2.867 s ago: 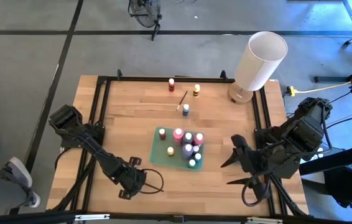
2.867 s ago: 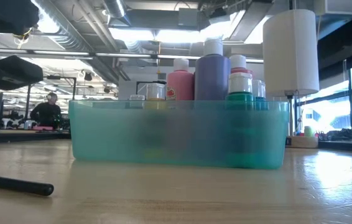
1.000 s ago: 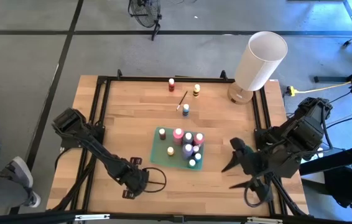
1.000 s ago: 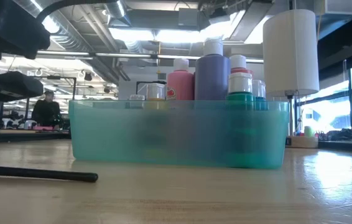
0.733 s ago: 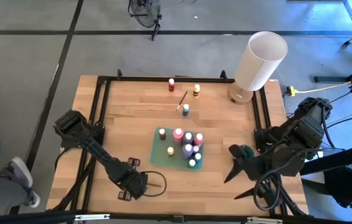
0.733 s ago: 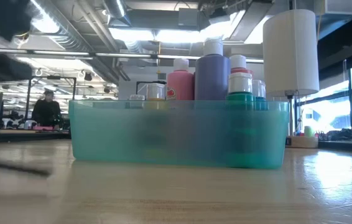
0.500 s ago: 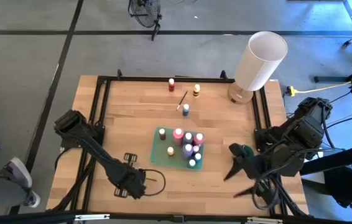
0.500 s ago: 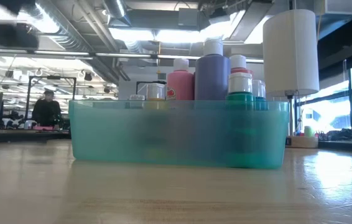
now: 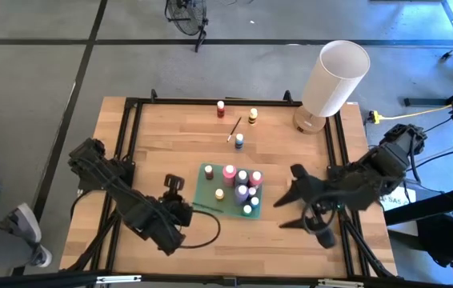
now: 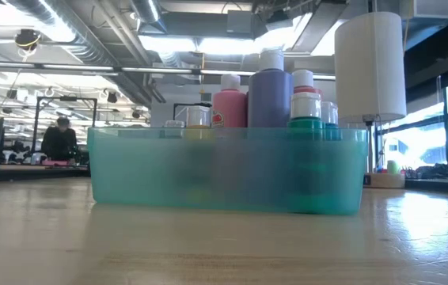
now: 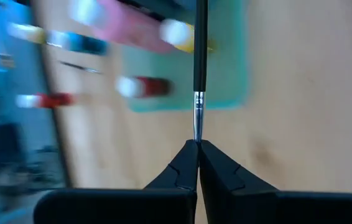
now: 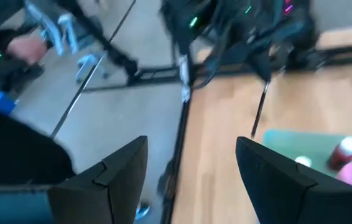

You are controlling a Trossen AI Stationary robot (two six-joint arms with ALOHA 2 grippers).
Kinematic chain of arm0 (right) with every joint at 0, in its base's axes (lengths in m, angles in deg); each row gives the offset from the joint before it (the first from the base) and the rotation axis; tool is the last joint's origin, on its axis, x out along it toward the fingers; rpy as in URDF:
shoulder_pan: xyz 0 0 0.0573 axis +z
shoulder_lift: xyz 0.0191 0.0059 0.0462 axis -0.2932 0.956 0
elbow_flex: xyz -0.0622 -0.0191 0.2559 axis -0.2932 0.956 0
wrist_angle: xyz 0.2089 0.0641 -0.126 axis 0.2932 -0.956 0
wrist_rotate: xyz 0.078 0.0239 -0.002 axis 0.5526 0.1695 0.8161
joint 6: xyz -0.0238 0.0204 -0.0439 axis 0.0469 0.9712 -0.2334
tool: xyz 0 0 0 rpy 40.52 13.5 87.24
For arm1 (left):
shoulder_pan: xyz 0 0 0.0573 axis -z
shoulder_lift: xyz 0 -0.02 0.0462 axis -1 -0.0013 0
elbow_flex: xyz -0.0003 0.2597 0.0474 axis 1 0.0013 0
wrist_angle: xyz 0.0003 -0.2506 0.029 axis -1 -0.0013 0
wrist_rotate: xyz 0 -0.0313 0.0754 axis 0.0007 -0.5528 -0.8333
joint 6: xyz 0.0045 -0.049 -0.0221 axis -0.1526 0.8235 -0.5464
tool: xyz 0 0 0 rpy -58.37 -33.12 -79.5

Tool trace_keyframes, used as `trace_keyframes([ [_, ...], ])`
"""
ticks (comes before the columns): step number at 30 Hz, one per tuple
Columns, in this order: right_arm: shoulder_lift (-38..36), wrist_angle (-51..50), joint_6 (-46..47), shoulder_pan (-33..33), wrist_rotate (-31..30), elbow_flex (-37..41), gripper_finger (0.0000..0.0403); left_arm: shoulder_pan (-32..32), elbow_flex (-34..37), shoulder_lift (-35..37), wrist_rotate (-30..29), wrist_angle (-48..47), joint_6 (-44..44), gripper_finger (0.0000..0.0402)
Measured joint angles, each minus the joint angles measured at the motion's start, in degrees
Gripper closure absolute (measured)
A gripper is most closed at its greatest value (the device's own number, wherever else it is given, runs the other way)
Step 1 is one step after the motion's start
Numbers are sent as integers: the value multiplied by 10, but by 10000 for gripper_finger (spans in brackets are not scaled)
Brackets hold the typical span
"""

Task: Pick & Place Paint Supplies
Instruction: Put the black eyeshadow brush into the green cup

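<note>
A teal tray (image 9: 205,198) in the middle of the table holds several small paint bottles (image 9: 242,190); they stand upright behind its front wall (image 10: 228,170) in the low view. My left gripper (image 9: 186,210) is just left of the tray, shut on a thin dark-handled brush (image 9: 214,209) that reaches out over the tray (image 11: 226,74). My right gripper (image 9: 287,200) hovers open to the right of the tray, fingers spread (image 12: 191,180). A red bottle (image 9: 221,108), a yellow one (image 9: 253,117), a blue one (image 9: 239,141) and a second brush (image 9: 234,128) are on the wood behind the tray. My left gripper pinches the brush between its two fingertips (image 11: 188,158) at the bristle end, just behind the silver ferrule (image 11: 197,118). The fingers lie in line with the brush, coming from the table's left. The brush is lifted clear, and its dark handle (image 11: 200,43) points away over the tray.
A large white cylinder (image 9: 335,78) stands at the table's far right corner. Black frame rails (image 9: 134,128) run along the table's edges. My left arm's dark cable (image 9: 202,234) loops in the air near my left gripper. Bare wood lies in front of the tray.
My left gripper has risen from the near part of the table, carrying the brush off the wood and out of the low view. It has moved toward the tray. My right gripper has barely moved to the right of the tray, staying open.
</note>
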Motion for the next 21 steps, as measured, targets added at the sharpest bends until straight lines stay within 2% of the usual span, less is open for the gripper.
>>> trace_keyframes([
  [8,0,13,-25,-45,-23,0,155,-31,-4,0,-86,-1,-61,399],
  [17,-21,7,-60,-79,-86,0,155,-91,-4,6,-98,-1,-162,399],
  [21,-55,-17,-65,-91,-112,0,155,-116,-13,25,-129,-1,-226,399],
])
